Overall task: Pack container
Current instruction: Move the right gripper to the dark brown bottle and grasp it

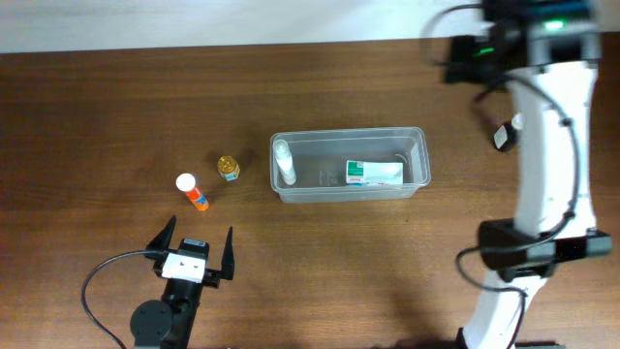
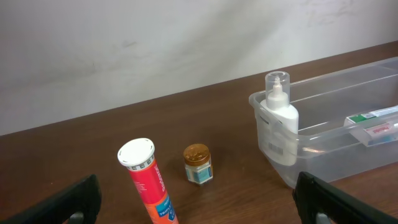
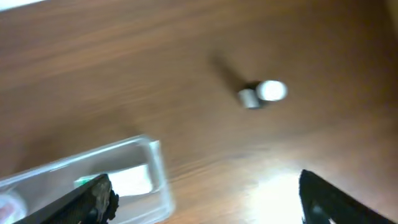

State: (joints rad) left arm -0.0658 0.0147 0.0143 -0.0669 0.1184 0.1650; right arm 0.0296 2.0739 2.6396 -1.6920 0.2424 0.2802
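— In the middle of the overhead frame, is that the container (image 1: 422,155)?
— Yes. It sits on the table (image 1: 97,116) with its long side across the frame. A white bottle (image 1: 284,161) stands at its left end, and a green-and-white box (image 1: 374,173) lies flat toward the right.
— What's outside it?
— Just to its left is a small gold-lidded jar (image 1: 229,167). Lower left of that is an orange tube (image 1: 191,191) with a white cap. Off to the right is a small black bottle. None touches the container.
— And the arms?
— The left gripper (image 1: 201,235), at lower left, has its fingers spread wide and empty, facing the tube and jar. The right gripper (image 3: 202,202) looks down past one end of the container, fingers also wide with nothing between them. That view is blurred.
— Which step is this?
— Two items are packed and three are left. I'd say the black bottle is next: centre the right fingers on it, close, lift, and carry it left over the rim.
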